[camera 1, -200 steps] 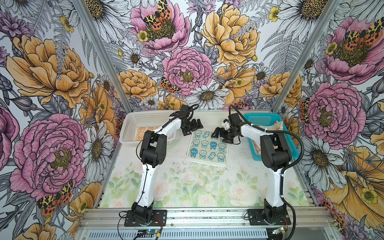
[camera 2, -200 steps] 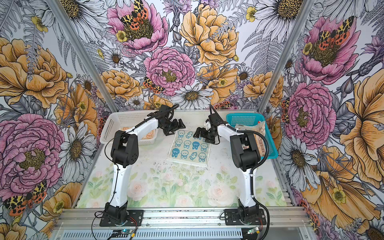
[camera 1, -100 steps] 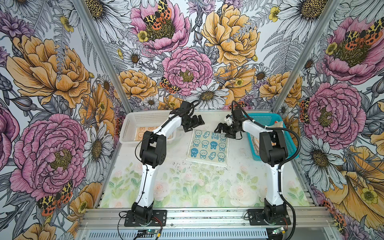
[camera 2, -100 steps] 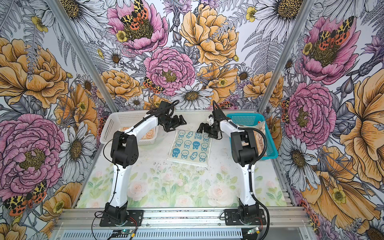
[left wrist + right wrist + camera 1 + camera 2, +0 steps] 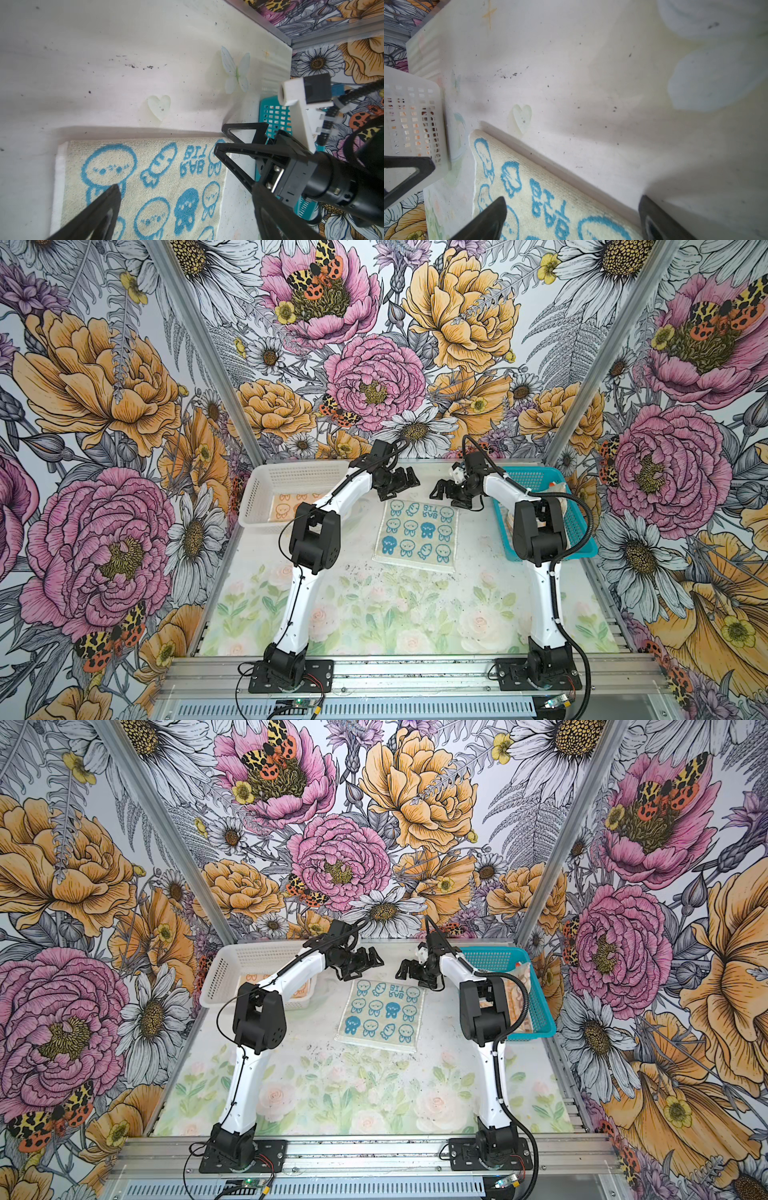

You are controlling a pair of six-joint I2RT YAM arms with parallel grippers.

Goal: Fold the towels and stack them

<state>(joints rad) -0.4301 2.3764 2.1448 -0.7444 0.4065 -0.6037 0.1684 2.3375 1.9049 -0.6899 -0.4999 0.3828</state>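
Here, towel point(image 5: 415, 533), left end effector point(image 5: 405, 486), right end effector point(image 5: 445, 494) near far corners

Bold floral wallpaper walls point(image 5: 374, 377), pale rose-printed tabletop point(image 5: 374, 626), aluminium front rail point(image 5: 415, 672), bright light

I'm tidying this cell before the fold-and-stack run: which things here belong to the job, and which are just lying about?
Job: blue towel flat on the table; orange towel in the white basket; peach towel in the teal basket.
Lying about: both baskets, merely holding towels; dark specks on the table.
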